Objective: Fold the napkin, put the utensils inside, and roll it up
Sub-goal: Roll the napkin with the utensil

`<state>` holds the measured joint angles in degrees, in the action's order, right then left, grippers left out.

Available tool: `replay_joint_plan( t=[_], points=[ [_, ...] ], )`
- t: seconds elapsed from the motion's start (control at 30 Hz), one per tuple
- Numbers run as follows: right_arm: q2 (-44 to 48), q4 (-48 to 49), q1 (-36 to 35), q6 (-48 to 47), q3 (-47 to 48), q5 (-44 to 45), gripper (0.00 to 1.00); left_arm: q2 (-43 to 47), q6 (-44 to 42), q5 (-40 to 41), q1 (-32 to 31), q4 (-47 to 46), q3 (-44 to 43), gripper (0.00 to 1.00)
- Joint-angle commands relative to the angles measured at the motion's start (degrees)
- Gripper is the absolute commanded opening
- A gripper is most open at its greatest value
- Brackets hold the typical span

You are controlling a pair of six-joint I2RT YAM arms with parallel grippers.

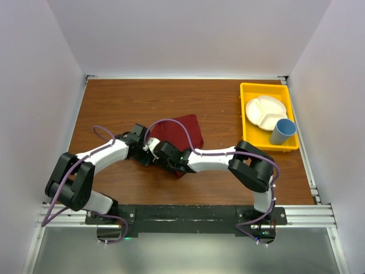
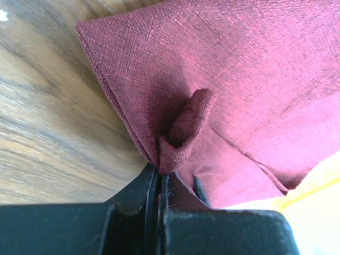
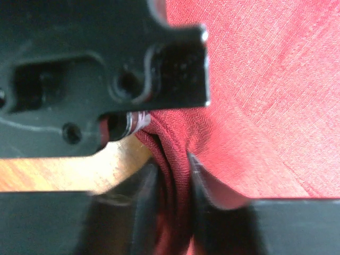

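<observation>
Wood-grain brown surface (image 1: 131,103), boxed by pale walls (image 1: 188,34) on three sides. Pair of white-and-black arms: left arm (image 1: 108,153) and right arm (image 1: 217,160), elbows out, wrists meeting near mid-surface. Dark red napkin (image 1: 185,130), folded in layers, lies flat on the surface at the middle, near edge hidden under both wrists. Rectangular yellow tray (image 1: 248,91) at far right, well apart from the napkin; holds a white divided plate (image 1: 263,111) and, just beside it at the near corner, a blue cup (image 1: 282,131). Black left tool (image 2: 158,178): fingers pressed together, pinching the napkin at its layered edge. Black right tool (image 3: 172,180): fingers closed about a bunched fold of the napkin, cloth filling the gap.
</observation>
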<state>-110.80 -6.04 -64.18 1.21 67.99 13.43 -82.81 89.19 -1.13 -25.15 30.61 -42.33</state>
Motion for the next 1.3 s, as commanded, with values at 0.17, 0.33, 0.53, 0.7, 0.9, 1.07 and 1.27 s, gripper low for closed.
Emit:
replay_joint_plan(
  t=[0.17,0.33,0.53,0.7,0.9,1.07,1.27],
  points=[
    [-4.33,0.06,4.06,1.59,-0.66,-17.15,0.00,4.31,-13.31,4.80,-0.69,-3.27,-1.09,0.44],
    [-7.14,3.66,12.13,6.86,-1.71,-38.09,0.00,11.76,-21.85,9.20,-0.69,-6.78,0.05,0.64],
    [-16.89,1.66,20.49,15.48,1.97,-58.32,0.00,20.21,-29.94,10.36,-0.69,-14.16,5.14,0.65],
    [-21.12,-5.90,22.43,15.49,6.89,-58.70,0.00,24.70,-31.88,5.97,-0.69,-23.55,12.52,0.46],
    [-22.96,-7.84,23.22,18.29,8.13,-55.36,0.00,24.01,-31.53,2.19,-0.69,-34.90,19.29,0.22],
    [-23.76,-7.67,23.49,20.67,7.69,-53.33,0.00,19.62,-29.78,-0.02,-0.69,-47.47,25.26,0.06],
    [-23.14,-7.67,23.84,21.55,7.34,-53.59,0.00,13.56,-27.58,0.95,-0.69,-54.16,27.56,0.00]
  ],
)
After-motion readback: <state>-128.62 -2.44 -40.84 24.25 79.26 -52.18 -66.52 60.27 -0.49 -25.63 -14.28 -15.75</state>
